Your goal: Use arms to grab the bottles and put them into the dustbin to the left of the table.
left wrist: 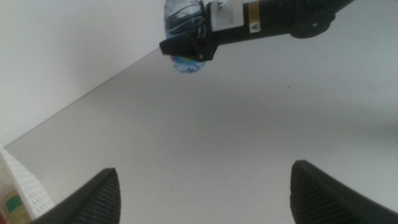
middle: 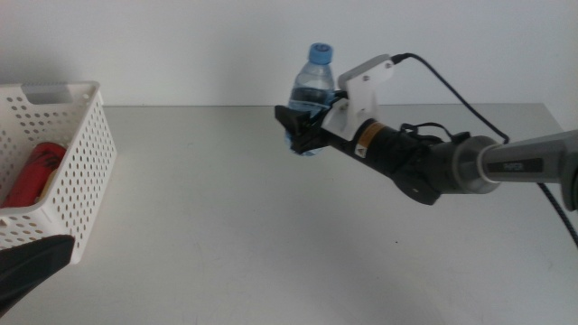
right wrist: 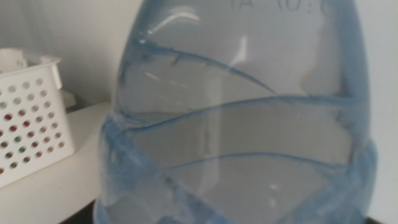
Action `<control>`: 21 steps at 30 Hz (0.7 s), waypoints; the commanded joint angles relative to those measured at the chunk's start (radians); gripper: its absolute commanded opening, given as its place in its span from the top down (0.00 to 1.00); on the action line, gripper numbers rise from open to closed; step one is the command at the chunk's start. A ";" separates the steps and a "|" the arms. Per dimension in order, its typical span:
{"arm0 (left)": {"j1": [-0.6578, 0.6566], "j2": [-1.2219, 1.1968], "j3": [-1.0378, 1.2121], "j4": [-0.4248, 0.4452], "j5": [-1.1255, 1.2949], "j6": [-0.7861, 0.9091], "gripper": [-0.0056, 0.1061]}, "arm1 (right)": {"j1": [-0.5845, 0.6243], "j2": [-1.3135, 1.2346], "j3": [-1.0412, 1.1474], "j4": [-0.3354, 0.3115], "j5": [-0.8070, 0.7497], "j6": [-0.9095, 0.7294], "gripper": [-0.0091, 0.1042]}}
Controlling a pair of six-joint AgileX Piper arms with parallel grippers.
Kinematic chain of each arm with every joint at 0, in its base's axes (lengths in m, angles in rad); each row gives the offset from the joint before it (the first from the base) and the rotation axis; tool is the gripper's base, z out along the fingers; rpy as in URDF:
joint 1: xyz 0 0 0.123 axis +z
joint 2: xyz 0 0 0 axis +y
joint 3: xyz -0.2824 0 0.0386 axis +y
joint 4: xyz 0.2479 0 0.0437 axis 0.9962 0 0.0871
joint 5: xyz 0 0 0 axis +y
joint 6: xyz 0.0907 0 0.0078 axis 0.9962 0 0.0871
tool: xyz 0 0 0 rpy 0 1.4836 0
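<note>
My right gripper (middle: 303,132) is shut on the clear water bottle (middle: 312,83) with the blue cap, holding it nearly upright above the table's (middle: 271,235) far middle. The bottle (right wrist: 236,124) fills the right wrist view and hides the jaws there. In the left wrist view the same bottle (left wrist: 184,20) and the right gripper (left wrist: 186,48) hang over the far edge. The white perforated dustbin (middle: 86,153) stands at the left with a red can (middle: 36,171) lying inside. My left gripper (left wrist: 205,183) waits open and empty near the table's front left corner (middle: 32,266).
The dustbin's wall (right wrist: 31,124) shows beside the bottle in the right wrist view, with red and green specks behind its holes. A corner of the dustbin (left wrist: 25,186) sits next to my left gripper. A black cable (middle: 470,104) loops above the right arm.
</note>
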 commanded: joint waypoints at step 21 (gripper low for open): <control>0.001 0.008 -0.023 0.000 -0.066 -0.008 0.11 | 0.150 0.123 -0.272 -0.089 0.146 0.069 0.42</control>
